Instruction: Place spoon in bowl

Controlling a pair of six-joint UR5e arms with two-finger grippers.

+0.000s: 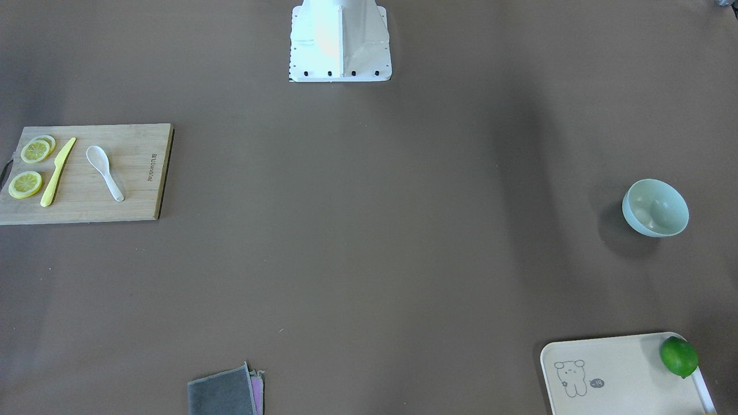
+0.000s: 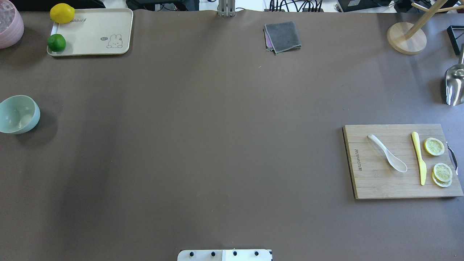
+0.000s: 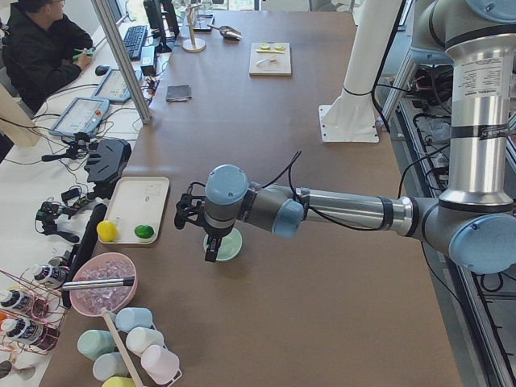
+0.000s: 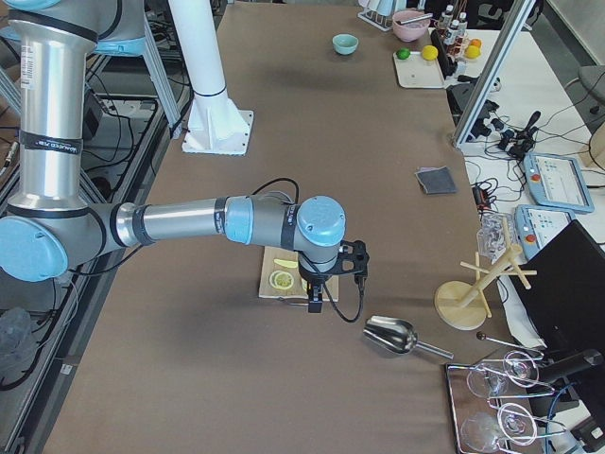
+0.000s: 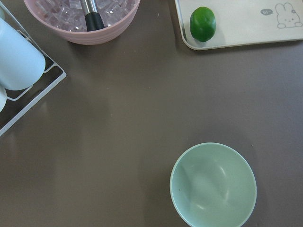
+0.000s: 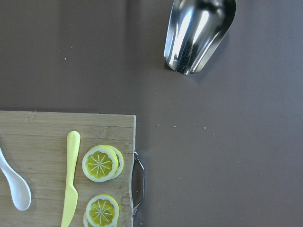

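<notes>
The white spoon (image 1: 105, 172) lies on a wooden cutting board (image 1: 138, 196) on the robot's right side. It also shows in the overhead view (image 2: 388, 158) and at the right wrist view's left edge (image 6: 14, 184). The empty mint-green bowl (image 1: 655, 207) stands on the robot's left side, also in the overhead view (image 2: 18, 114) and the left wrist view (image 5: 213, 184). The left gripper (image 3: 211, 251) hangs above the bowl and the right gripper (image 4: 315, 303) above the board. Both show only in side views, so I cannot tell whether they are open or shut.
A yellow knife (image 1: 56, 173) and lemon slices (image 1: 26, 184) share the board. A cream tray (image 2: 94, 43) holds a lime (image 2: 56, 42) and a lemon (image 2: 62, 13). Also present: pink ice bowl (image 5: 83, 19), metal scoop (image 6: 199, 33), grey cloth (image 2: 282, 37), wooden stand (image 2: 406, 38).
</notes>
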